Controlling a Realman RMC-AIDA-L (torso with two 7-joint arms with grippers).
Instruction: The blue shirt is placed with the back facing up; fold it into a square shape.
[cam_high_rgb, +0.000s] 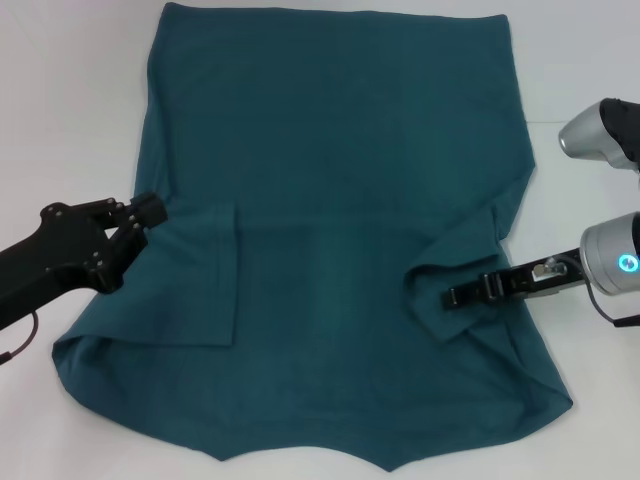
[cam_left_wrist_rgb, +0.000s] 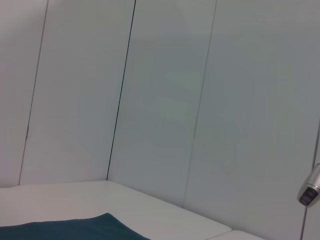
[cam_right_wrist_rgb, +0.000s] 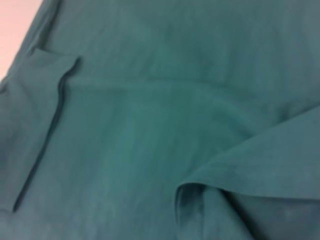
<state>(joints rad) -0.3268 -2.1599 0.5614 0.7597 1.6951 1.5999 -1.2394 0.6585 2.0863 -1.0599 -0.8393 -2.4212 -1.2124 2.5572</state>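
On white table: blue shirt; pale panelled wall behind.

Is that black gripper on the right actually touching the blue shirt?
Touching. In the head view the right gripper lies over the blue shirt, with its tip at the folded-in right sleeve, where the cloth bunches around it. Whether it pinches the cloth is unclear.

Matt, soft teal cloth of the blue shirt, smooth white table, matt black left claw
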